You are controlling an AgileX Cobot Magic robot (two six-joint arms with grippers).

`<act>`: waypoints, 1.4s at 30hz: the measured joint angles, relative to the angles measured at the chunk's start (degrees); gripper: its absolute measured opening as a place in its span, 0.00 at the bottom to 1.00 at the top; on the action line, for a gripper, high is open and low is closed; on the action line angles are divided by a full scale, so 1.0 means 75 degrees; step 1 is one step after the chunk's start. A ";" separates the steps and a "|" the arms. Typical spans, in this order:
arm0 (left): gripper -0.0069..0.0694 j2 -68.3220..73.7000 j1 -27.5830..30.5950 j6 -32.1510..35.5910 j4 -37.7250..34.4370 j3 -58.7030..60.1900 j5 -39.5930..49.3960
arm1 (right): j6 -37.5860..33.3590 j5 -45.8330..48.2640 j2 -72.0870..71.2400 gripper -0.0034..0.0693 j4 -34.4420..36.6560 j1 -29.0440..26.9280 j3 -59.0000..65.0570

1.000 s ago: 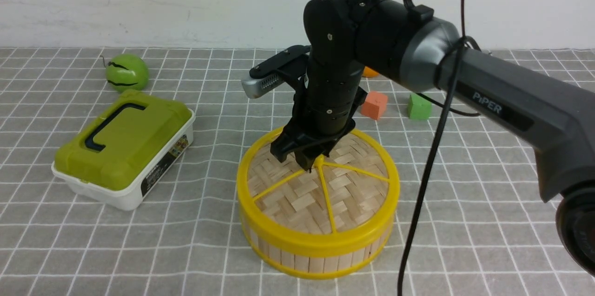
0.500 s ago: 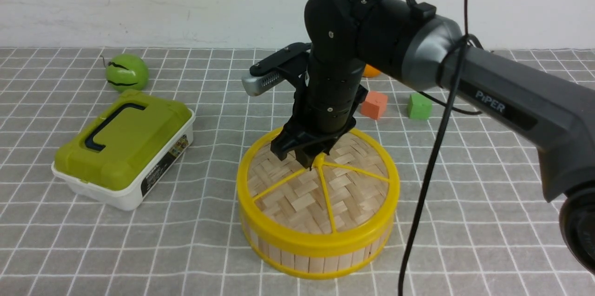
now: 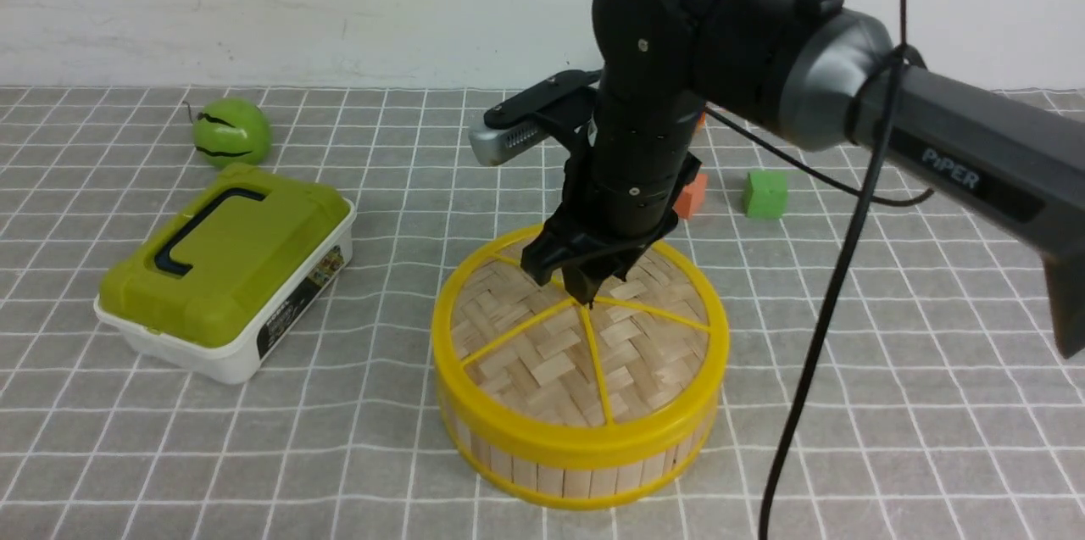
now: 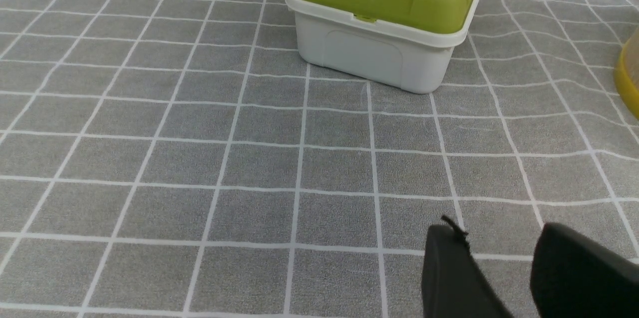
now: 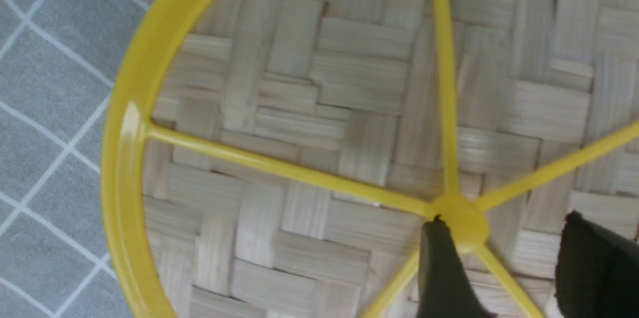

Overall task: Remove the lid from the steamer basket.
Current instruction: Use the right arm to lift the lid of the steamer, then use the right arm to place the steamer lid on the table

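Far left, seen only in its own wrist view, the left pincer (image 4: 499, 238) hangs low over the grey tabletop (image 3: 254, 455) w/ white grid lines. Its two black fingers stand apart w/ nothing btw them. Near it is the white box (image 3: 280, 315) w/ a green top & dark handle. Behind the box, close to the white wall, sits a small round green ball (image 3: 231, 131) w/ dark squiggles. Next, in the mid of the tabletop, is the steamer basket (image 3: 576, 472), round, w/ pale wood slats & yellow rims, standing flat. The lid (image 3: 542, 362) is on top of it, shut, sitting level inside the yellow rim, w/ thin yellow spokes going out from a centre knob (image 5: 464, 215). The right pincer (image 3: 576, 279) points down over the mid of the lid. Its fingers are spread apart & hold nothing. In the right wrist view one black fingertip (image 5: 439, 258) is right by the knob & the other is off to the side; can't tell if any tip touches. The big black arm goes off to the right. Behind the basket are an orange block (image 3: 693, 194), partly hidden by the arm, & a green block (image 3: 765, 194), both well apart from the basket.
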 joint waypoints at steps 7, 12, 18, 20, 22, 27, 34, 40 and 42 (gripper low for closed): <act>0.40 0.0000 0.0000 0.0000 0.0000 0.0000 0.0000 | -0.0298 0.0000 0.0000 0.46 0.0359 -0.0075 0.0019; 0.40 0.0000 0.0000 0.0000 0.0000 0.0000 0.0000 | -0.0447 -0.0007 0.0107 0.46 0.0543 -0.0075 0.0019; 0.40 0.0000 0.0000 0.0000 0.0000 0.0000 0.0000 | -0.0469 0.0001 0.0253 0.39 0.0433 -0.0075 0.0019; 0.40 0.0000 0.0000 0.0000 0.0000 0.0000 0.0000 | -0.0469 -0.0006 0.0253 0.30 0.0361 -0.0075 0.0010; 0.40 0.0000 0.0000 0.0000 0.0000 0.0000 0.0000 | -0.0487 -0.0002 0.0235 0.21 0.0402 -0.0075 0.0004; 0.40 0.0000 0.0000 0.0000 0.0000 0.0000 0.0000 | -0.0493 0.0005 0.0235 0.16 0.0376 -0.0066 -0.0014; 0.40 0.0000 0.0000 0.0000 0.0000 0.0000 0.0000 | -0.0558 0.0166 0.0229 0.16 0.0223 -0.0066 -0.0337; 0.40 0.0000 0.0000 0.0000 0.0000 0.0000 0.0000 | -0.0558 0.0046 -0.0458 0.16 -0.0278 -0.0066 -0.0784; 0.40 0.0000 0.0000 0.0000 0.0000 0.0000 0.0000 | -0.0558 0.0053 -0.0796 0.16 -0.0531 -0.0066 -0.0787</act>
